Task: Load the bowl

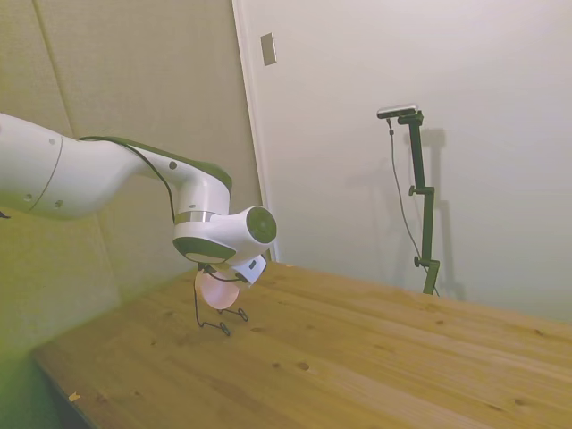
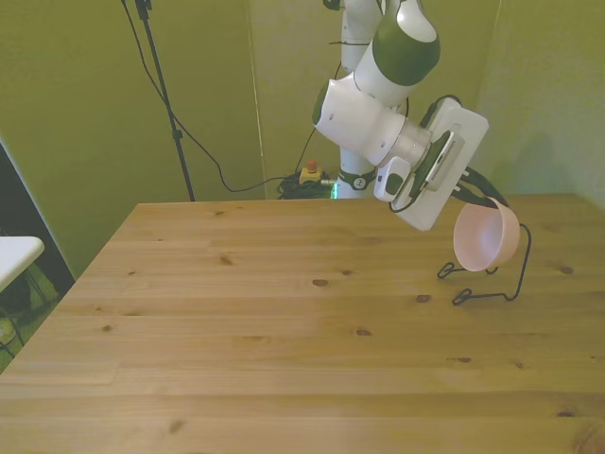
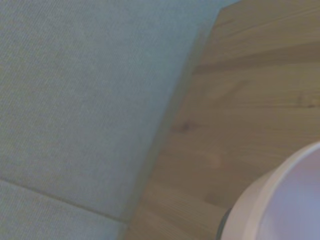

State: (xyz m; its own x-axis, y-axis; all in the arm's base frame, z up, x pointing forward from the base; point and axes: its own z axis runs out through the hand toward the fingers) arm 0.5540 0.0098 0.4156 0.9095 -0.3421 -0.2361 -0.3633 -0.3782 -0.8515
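Observation:
The pale pink bowl hangs tipped on its side at the front view's right, its opening turned toward the table's middle. My gripper is shut on the bowl's upper rim. The bowl sits right at the thin black wire stand, in front of its upright loop; whether it touches the wire I cannot tell. In the side view the bowl shows just under my wrist, above the stand's feet. A blurred curve of the bowl's rim fills one corner of the wrist view, over the wooden table.
The table spreads wide toward the front view's left. A wall panel runs close along the table edge beside the stand. A white object pokes in beyond the table at the front view's left edge.

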